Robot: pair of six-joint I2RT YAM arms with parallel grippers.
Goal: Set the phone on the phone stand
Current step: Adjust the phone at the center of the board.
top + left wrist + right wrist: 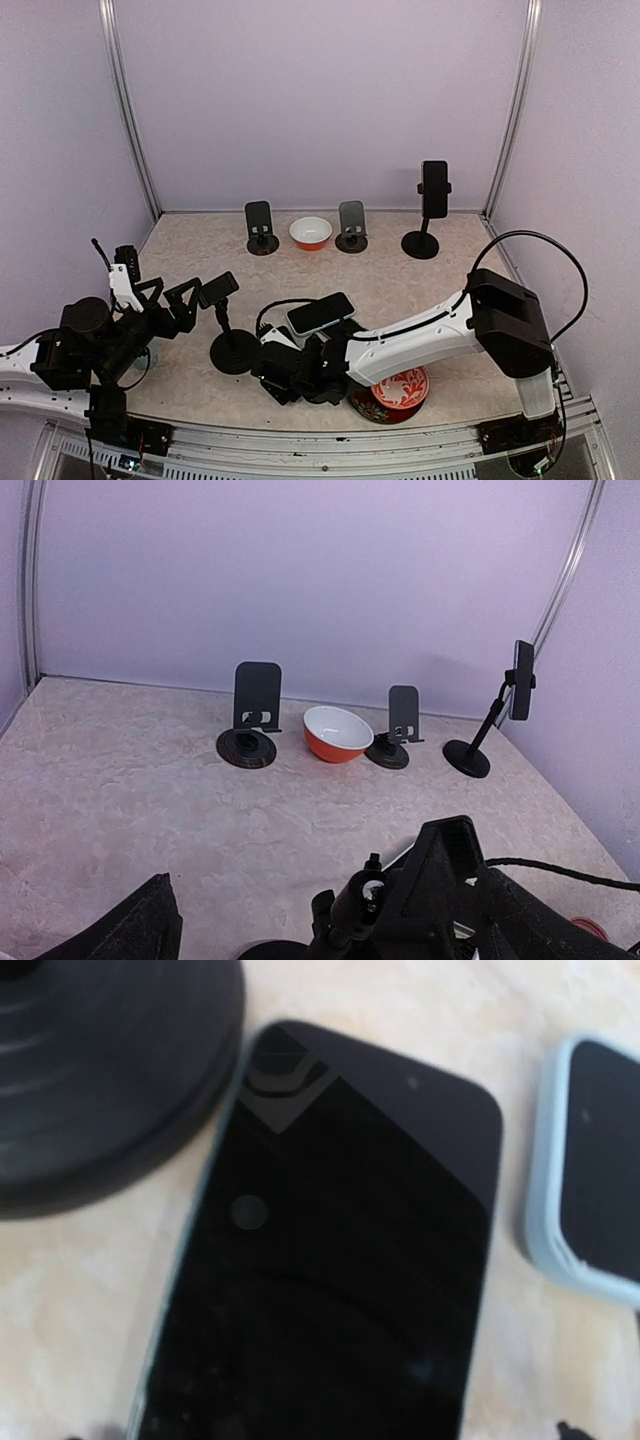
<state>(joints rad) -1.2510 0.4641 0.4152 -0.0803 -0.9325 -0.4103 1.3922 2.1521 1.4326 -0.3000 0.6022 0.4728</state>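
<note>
Right jaws [283,372] are spread wide with nothing in them, hovering low over the dark phone [330,1260], which lies flat, screen up, on the counter [400,270] close to the near edge, left of centre. From the top view that phone is hidden under the right wrist; only the right wrist cam shows it. Its top-left corner sits just beside the round base of the clamp stand [225,320], and I can't tell whether they touch. A cased phone [320,313] in a light shell lies just right of the dark one, with a narrow strip of counter between them. Left jaws [172,297] are also released and empty, held above the counter near the left edge, just left of the clamp stand's head, which is empty. Along the far edge are a flat stand [261,228], an orange bowl [311,232], a second flat stand [351,226] and a tall stand [425,235] with a mounted phone [434,188] clamped upright. A red plate [400,390] sits at the near edge, partly under the right arm.
</note>
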